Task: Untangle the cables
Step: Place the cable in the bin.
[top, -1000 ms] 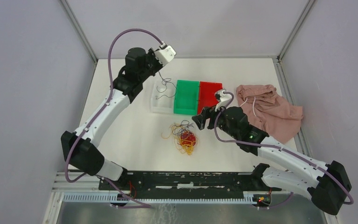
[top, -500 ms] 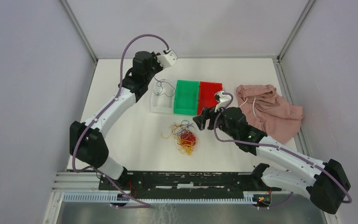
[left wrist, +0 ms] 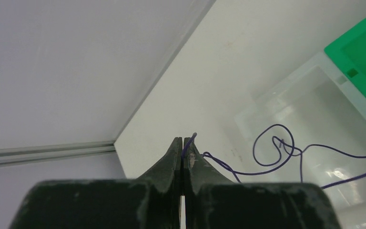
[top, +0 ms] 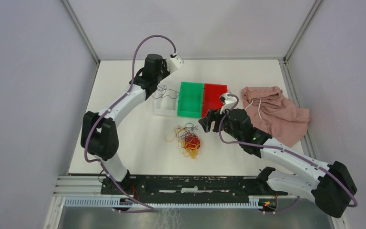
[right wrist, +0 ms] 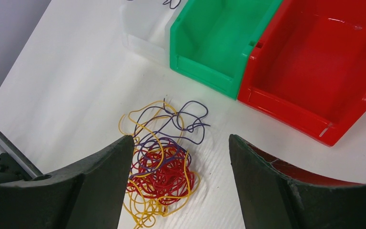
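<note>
A clump of yellow, red and purple cables (top: 187,140) lies on the white table in front of the bins; it also shows in the right wrist view (right wrist: 164,164). My left gripper (left wrist: 183,141) is shut on one purple cable (left wrist: 271,155), which trails down into the clear bin (left wrist: 310,95). In the top view the left gripper (top: 156,85) is beside the clear bin (top: 160,109), at its far left side. My right gripper (right wrist: 181,143) is open and empty, a little above and right of the clump, seen in the top view (top: 208,122).
A green bin (top: 190,99) and a red bin (top: 214,98) stand side by side right of the clear bin, both empty. A pink cloth (top: 276,113) with a white drawstring lies at the right. The back wall rail (left wrist: 47,150) runs close behind the left gripper.
The left arm has swung right and toward the clear bin with the purple cable, lowering it there. The right arm has barely moved.
</note>
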`<state>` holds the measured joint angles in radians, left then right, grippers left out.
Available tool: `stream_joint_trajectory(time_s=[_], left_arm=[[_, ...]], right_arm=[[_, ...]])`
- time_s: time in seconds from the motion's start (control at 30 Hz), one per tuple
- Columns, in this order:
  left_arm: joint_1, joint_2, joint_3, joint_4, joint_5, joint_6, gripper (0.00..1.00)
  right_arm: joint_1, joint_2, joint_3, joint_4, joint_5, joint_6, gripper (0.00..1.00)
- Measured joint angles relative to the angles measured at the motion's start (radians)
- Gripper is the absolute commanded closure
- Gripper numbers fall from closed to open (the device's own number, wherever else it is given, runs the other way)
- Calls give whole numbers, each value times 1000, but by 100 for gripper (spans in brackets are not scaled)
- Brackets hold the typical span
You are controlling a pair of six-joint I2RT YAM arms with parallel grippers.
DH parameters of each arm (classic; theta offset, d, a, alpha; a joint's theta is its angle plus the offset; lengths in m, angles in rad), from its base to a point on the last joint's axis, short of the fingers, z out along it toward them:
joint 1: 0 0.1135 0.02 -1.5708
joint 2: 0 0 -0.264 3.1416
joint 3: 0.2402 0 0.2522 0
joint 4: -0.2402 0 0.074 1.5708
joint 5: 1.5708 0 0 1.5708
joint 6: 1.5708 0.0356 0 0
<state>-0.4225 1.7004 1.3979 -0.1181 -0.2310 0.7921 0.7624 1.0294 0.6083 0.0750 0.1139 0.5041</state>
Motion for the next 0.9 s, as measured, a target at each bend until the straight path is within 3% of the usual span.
stream_joint_trajectory(time_s=[0.37, 0.57, 0.9], left_arm=[[-45, 89, 167, -175, 161, -240, 97], [-65, 94, 142, -163, 145, -253, 97], [10, 150, 29, -135, 102, -245, 94]], right_arm=[[-31, 7, -2, 2, 1, 5, 21], [-35, 22, -14, 16, 0, 12, 21], [-48, 17, -37, 18, -1, 16, 21]])
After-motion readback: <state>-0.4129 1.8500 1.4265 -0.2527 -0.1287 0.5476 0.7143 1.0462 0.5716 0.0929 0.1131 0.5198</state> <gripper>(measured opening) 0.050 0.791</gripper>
